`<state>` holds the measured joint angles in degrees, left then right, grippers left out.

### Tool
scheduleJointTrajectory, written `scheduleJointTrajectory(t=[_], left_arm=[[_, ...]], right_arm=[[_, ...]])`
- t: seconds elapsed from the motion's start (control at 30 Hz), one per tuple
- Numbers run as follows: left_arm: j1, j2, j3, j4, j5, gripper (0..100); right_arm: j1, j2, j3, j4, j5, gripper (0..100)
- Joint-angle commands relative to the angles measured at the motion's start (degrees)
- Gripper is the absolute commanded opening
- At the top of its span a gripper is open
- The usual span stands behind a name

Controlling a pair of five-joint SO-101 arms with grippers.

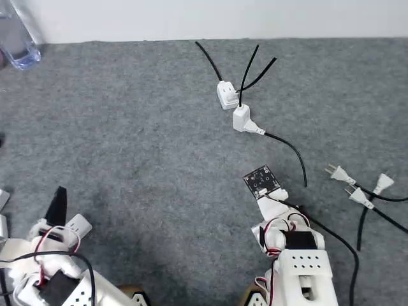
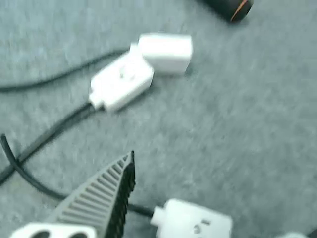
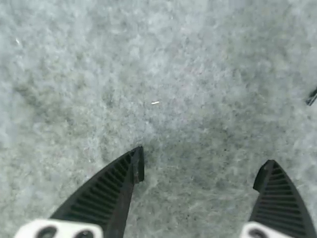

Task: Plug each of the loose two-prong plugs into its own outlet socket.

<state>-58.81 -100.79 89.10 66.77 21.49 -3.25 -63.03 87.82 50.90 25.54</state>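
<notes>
Right pincer point(image 3: 198, 171) (jaws spread) hovers left of loose plugs point(image 1: 337, 173).

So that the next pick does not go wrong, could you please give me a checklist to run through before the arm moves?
1. Right gripper open and empty, over bare carpet: ok.
2. Three loose plugs lying free on the carpet: ok.
3. Far socket with nothing plugged in: not ok, a white plug is in it.
4. Plug at the near socket fully seated: cannot tell.
5. The loose plugs' cables untangled: not ok, they cross one another.
</notes>
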Motion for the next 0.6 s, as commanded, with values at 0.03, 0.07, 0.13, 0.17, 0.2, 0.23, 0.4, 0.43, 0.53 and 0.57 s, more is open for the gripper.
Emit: scheduleJointTrajectory(t=[0.03, 0.07, 0.13, 0.17, 0.2, 0.23, 0.4, 0.43, 0.53, 0.57], left_arm=[[-1.3, -0.4, -5.6, -0.1, -1.1, 56], [-1.7, -0.4, -5.9, -0.4, -2.7, 56], [-1.0, -0.4, -5.8, -4.5, -6.0, 56], [-0.8, -0.4, -5.5, -7.5, -7.2, 56], [-0.8, -0.4, -5.1, -10.1, -7.8, 56], [-0.8, -0.4, -4.9, -12.4, -7.9, 56], [-0.3, -0.4, -5.1, -21.2, -8.9, 56], [0.4, -0.4, -5.2, -23.3, -11.6, 56], [4.0, -0.4, -6.2, -27.9, -28.6, 56], [4.7, -0.4, -6.3, -28.6, -33.3, 56]], right_arm=[[0.5, -0.6, -0.4, -1.2, -0.4, 34.0], [0.5, -0.6, -0.4, -1.2, -0.4, 34.0], [0.5, -0.6, -0.4, -1.3, -0.4, 34.0], [0.5, -0.6, -0.4, -1.3, -0.4, 34.0], [0.5, -0.6, -0.4, -1.3, -0.4, 34.0], [0.5, -0.6, -0.4, -1.3, -0.4, 34.0], [0.5, -0.6, -0.4, -1.3, -0.4, 34.0], [0.5, -0.6, -0.4, -1.3, -0.4, 34.0], [0.4, -0.6, -0.4, -1.3, -0.2, 34.0], [0.4, -0.6, -0.4, -1.3, -0.2, 34.0]])
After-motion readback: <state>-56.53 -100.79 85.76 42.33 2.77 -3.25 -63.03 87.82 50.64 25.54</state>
